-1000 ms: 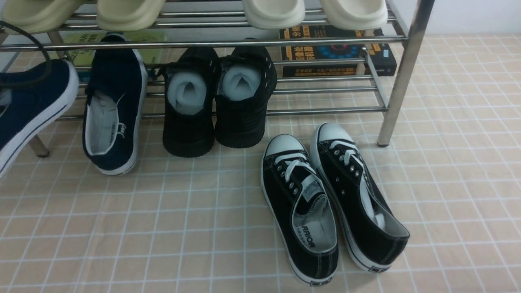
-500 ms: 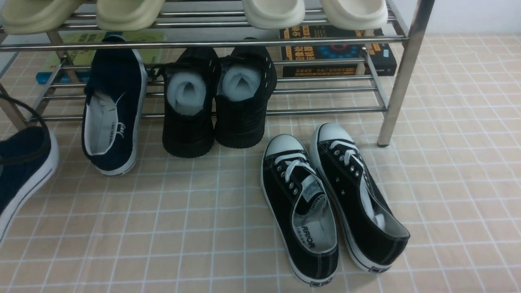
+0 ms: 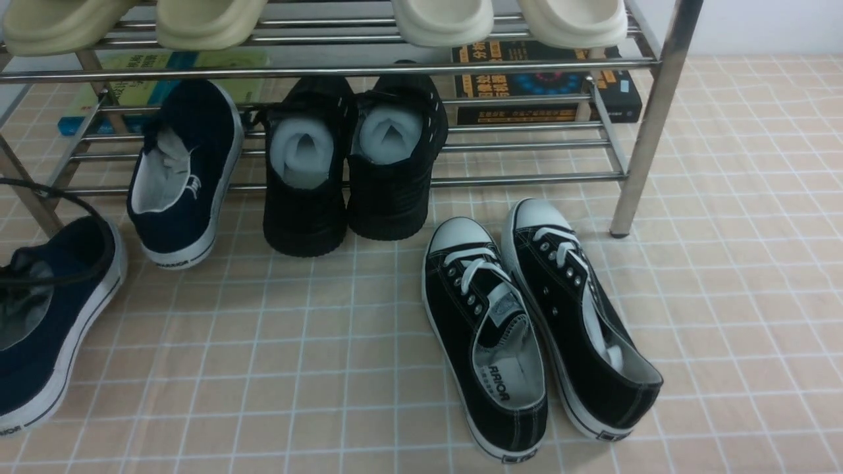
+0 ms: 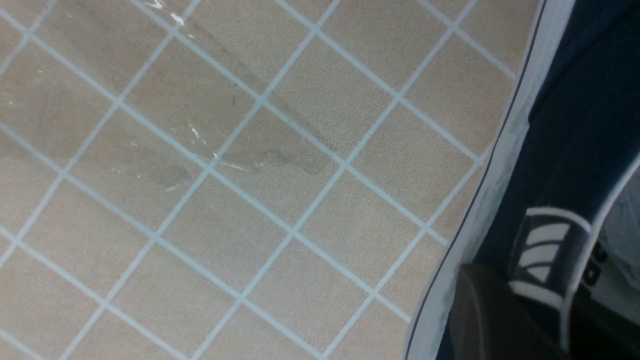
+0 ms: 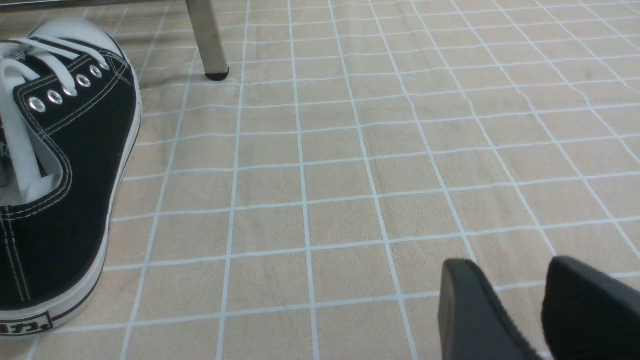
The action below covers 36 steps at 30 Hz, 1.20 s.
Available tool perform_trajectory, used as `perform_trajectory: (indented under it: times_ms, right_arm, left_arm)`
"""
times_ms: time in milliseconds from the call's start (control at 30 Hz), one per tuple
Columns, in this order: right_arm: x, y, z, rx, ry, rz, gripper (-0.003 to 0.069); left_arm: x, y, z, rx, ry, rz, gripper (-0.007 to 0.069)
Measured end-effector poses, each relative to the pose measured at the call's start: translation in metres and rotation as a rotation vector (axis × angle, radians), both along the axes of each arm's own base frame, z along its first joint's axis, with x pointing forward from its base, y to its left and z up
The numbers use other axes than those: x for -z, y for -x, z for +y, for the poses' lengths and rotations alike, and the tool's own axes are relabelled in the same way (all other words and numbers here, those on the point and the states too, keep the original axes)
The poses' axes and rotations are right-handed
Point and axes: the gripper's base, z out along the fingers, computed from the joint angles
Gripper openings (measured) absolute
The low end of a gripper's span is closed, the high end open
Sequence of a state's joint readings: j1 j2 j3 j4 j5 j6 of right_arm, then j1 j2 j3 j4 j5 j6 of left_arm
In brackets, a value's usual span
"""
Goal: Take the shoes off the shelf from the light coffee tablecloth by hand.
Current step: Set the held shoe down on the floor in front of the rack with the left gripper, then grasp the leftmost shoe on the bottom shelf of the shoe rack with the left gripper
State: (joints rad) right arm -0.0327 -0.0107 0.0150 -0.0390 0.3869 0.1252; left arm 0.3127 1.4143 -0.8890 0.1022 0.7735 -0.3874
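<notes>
One navy shoe (image 3: 53,316) lies on the light coffee tablecloth (image 3: 296,342) at the far left, white sole down. In the left wrist view its side wall with the white logo (image 4: 545,260) sits between the fingers of my left gripper (image 4: 530,285), which is shut on it. Only that arm's black cable (image 3: 59,197) shows in the front view. The other navy shoe (image 3: 181,171) rests on the lower tier of the chrome shelf (image 3: 527,178), its heel hanging over the front bar. My right gripper (image 5: 505,265) hovers open low over bare cloth.
A black foam-stuffed pair (image 3: 349,171) stands on the lower tier beside the navy shoe. Black lace-up sneakers (image 3: 527,329) lie on the cloth right of centre, near the right gripper. Cream slippers (image 3: 441,20) sit on the upper tier. Books (image 3: 546,85) lie behind the rack.
The held navy shoe has come down from mid-air at the left onto the cloth. The navy shoe on the rack has shifted a little back and left.
</notes>
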Motion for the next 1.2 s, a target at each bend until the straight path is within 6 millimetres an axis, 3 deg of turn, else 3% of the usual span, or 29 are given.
perform_trajectory:
  times_ms: [200,300,400,533,600,733,933,1200]
  right_arm:
    - [0.0,0.0,0.0,0.0,0.0,0.0,0.0239]
    - [0.0,0.0,0.0,0.0,0.0,0.0,0.0239]
    - [0.0,0.0,0.0,0.0,0.0,0.0,0.0239]
    - [0.0,0.0,0.0,0.0,0.0,0.0,0.0239]
    - [0.0,0.0,0.0,0.0,0.0,0.0,0.0239]
    - [0.0,0.0,0.0,0.0,0.0,0.0,0.0239]
    - [0.0,0.0,0.0,0.0,0.0,0.0,0.0239]
    - [0.0,0.0,0.0,0.0,0.0,0.0,0.0239]
  left_arm:
    - [0.01,-0.008,0.002,0.08,-0.02,0.031,0.0181]
    - [-0.007,-0.019,0.006,0.101,-0.049,-0.022,0.0288]
    - [-0.03,-0.028,0.008,0.095,-0.056,-0.066,0.0339]
    - [-0.059,-0.038,0.006,0.107,-0.03,-0.119,0.0348]
    - [-0.075,-0.046,-0.006,0.167,0.014,-0.149,0.0335]
    - [-0.087,-0.064,-0.038,0.3,0.1,-0.211,0.0311]
    - [-0.078,-0.098,-0.066,0.395,0.097,-0.299,0.0302]
    - [-0.04,-0.134,-0.066,0.373,0.065,-0.343,0.0302]
